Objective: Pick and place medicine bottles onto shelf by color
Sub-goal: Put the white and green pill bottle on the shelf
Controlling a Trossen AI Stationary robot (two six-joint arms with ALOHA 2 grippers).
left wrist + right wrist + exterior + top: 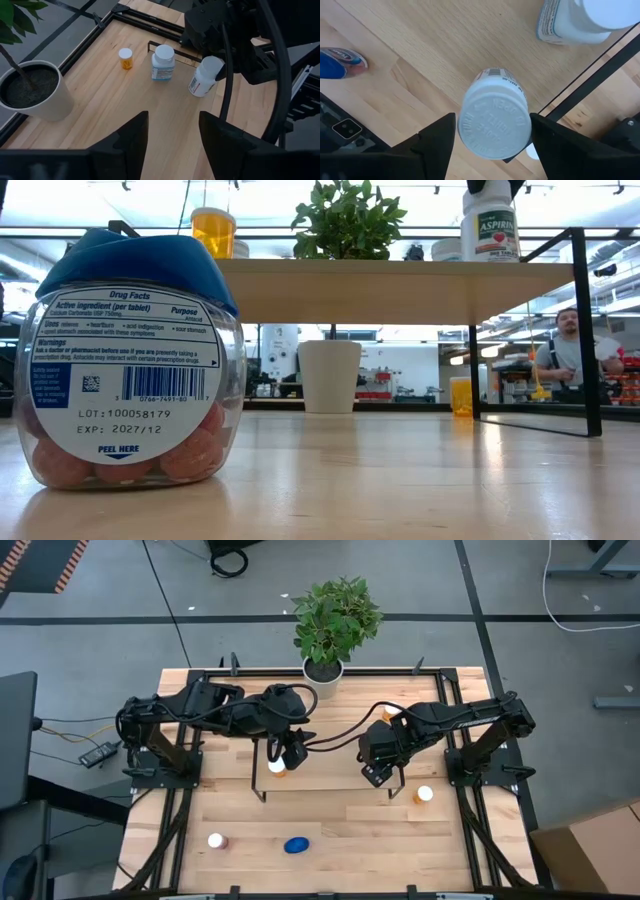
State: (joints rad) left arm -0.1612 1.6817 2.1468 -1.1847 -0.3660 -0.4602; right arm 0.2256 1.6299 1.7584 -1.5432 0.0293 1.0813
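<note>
One light, slick white bottle point(494, 123) is being pinched at its cap by the right gripper point(492, 130) over the shelf point(330, 778); the left gripper's point(172, 132) fingers are hanging spread.

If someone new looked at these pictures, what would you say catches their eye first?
Probably the blue-lidded bottle filling the low view's near left, its label facing the camera. Next, the right gripper holding a white-capped bottle over the shelf, beside another white bottle standing there. Then the leafy plant in its white pot at the table's far edge.
</note>
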